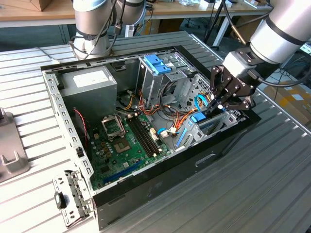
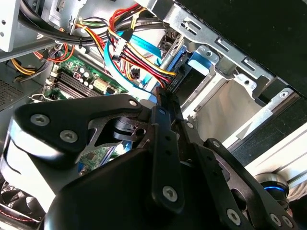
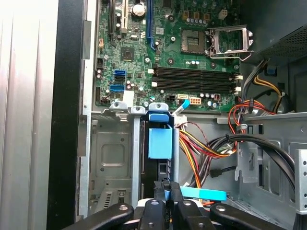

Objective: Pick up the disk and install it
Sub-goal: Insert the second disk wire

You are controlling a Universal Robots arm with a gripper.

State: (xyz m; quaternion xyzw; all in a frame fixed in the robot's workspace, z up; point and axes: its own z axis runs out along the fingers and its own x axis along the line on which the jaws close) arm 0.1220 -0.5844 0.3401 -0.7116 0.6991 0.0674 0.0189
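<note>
Where the case (image 1: 160, 182) has its front corner, at the exterior view's right, the gripper (image 1: 219, 104) reaches down inside the wall into the drive bay (image 3: 108, 158).

- Fingers: drawn in close, a thin dark slab with a blue strip pinched between them in the first wrist view. I take that for the disk's near edge, so they are gripping the disk.
- Disk (image 3: 159, 143): on edge, between the bay's upright metal walls, its blue rail end facing the board (image 3: 192, 57). Dark body only partly seen below the rail.
- Key relation: the disk lies straight ahead of the fingertips, its long axis in line with the fingers and with the slot. It runs along the bay walls, not across them.
- Seating: appears well into the slot. Whether it is fully home I cannot tell, as the far end is hidden.
- Neighbours: red, yellow and black cables (image 3: 201, 153) hang just beside the bay on the board side. A flat blue cable (image 3: 204, 194) passes close to the fingers. Whether it touches them is unclear.
</note>
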